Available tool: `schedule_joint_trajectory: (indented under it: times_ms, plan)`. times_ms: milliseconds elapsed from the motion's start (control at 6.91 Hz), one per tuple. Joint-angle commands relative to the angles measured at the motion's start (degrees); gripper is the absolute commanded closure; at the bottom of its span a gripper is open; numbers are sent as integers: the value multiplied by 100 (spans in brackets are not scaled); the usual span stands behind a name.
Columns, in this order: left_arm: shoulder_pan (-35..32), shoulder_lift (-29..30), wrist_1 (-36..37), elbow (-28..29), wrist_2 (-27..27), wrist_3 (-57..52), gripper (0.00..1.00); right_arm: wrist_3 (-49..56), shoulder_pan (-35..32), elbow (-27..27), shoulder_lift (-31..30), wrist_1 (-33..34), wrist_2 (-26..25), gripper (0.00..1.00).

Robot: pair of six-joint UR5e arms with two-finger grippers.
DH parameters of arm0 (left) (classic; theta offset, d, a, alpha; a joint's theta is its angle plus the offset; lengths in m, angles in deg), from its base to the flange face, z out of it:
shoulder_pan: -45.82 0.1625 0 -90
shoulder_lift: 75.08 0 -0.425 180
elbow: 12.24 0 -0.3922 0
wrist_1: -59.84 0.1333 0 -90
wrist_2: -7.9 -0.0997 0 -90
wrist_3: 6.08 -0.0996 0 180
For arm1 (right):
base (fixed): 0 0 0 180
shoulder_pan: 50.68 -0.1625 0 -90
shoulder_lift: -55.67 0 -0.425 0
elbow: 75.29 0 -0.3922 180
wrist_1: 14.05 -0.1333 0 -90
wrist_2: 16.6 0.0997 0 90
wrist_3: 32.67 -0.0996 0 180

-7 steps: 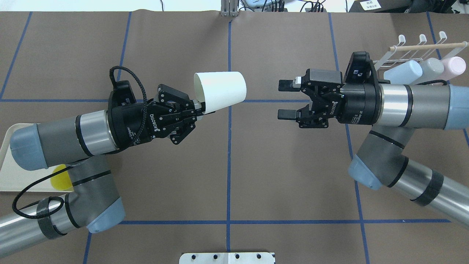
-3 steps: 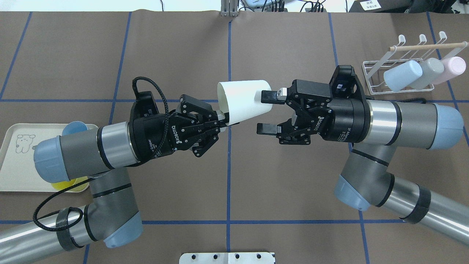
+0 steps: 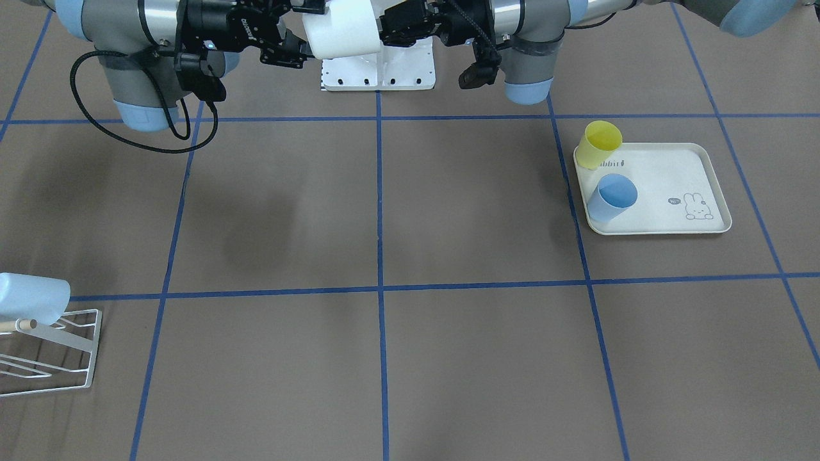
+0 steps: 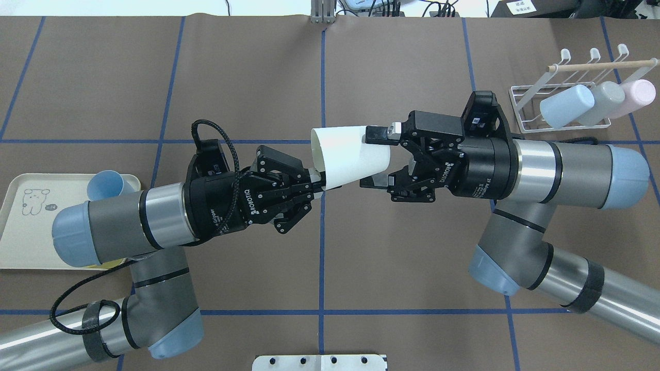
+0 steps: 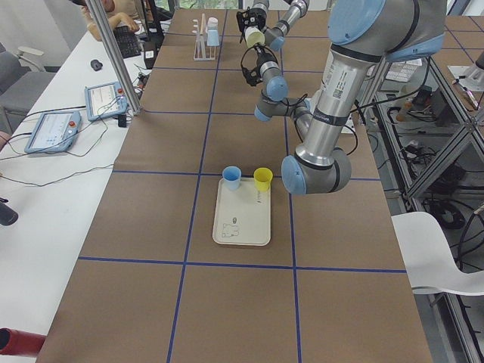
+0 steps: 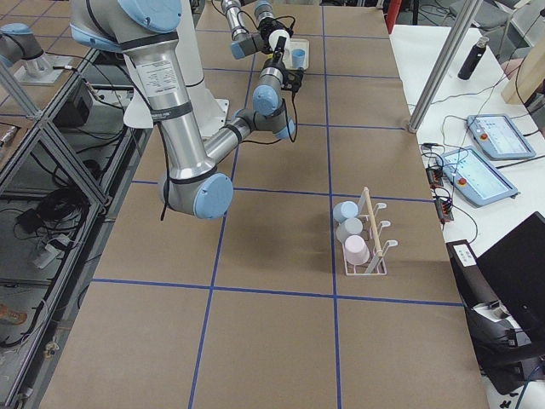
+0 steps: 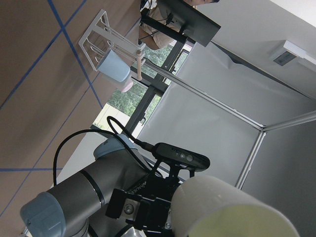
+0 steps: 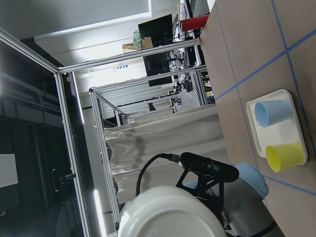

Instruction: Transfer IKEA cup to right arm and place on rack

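Note:
The white IKEA cup lies on its side in the air over the table's middle. My left gripper is shut on its rim. My right gripper stands open with one finger on either side of the cup's base; I cannot tell whether the pads touch it. In the front-facing view the cup hangs between both grippers at the top edge. The cup's base fills the bottom of the right wrist view. The white wire rack with its wooden peg stands at the far right.
Light blue, grey and pink cups lie on the rack. A cream rabbit-print tray on my left side holds a blue cup and a yellow cup. A white base plate sits at the near edge.
Both arms came together over the table's middle. The cup's base slid between the right gripper's open fingers. The left gripper kept its hold on the rim.

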Motion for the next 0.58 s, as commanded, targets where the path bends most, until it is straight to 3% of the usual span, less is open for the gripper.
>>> schedule_joint_trajectory:
  times_ms: [0,145,290,434]
  plan:
    - [17,-3,-14,-19,0,-7,86,-204,-1,42,-2,-12,-1,42]
    - [17,-3,-14,-28,-9,-25,62,-293,-10,51,-2,-30,8,86]
    - [17,-21,-22,-28,-1,-33,36,-303,-10,51,-2,-21,-1,100]
    - [8,-21,-31,-37,-9,-42,34,-303,-18,60,-11,-21,-1,100]
